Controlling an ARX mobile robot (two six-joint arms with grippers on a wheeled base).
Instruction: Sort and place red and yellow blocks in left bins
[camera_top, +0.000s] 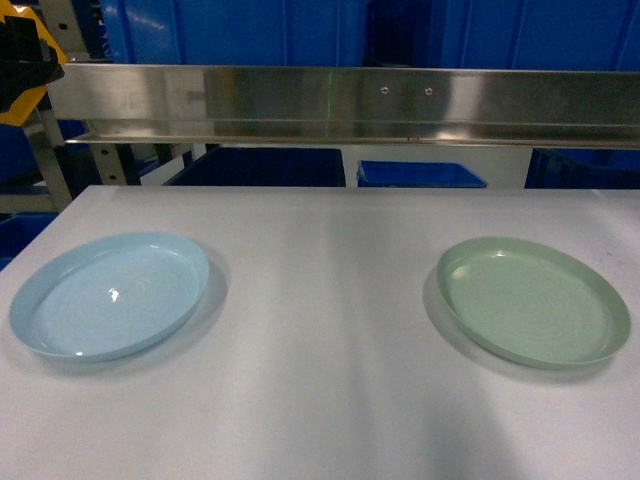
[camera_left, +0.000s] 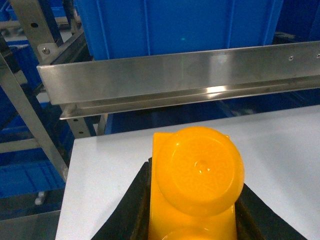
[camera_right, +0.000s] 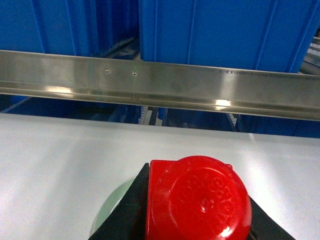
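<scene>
The left end effector is clamped on the orange-yellow brick, whose round stud faces the wrist camera; black fingers flank the brick on both sides. It hangs above the tabletop near its corner, with a steel rail and a blue crate toward 12 o'clock. In the head view a yellow and black shape at 10 o'clock may be this arm.

The right end effector grips the red cube, stud toward the camera, above a green plate. In the head view, that green plate sits at 4 o'clock and a pale blue plate at 8 o'clock, well apart.
</scene>
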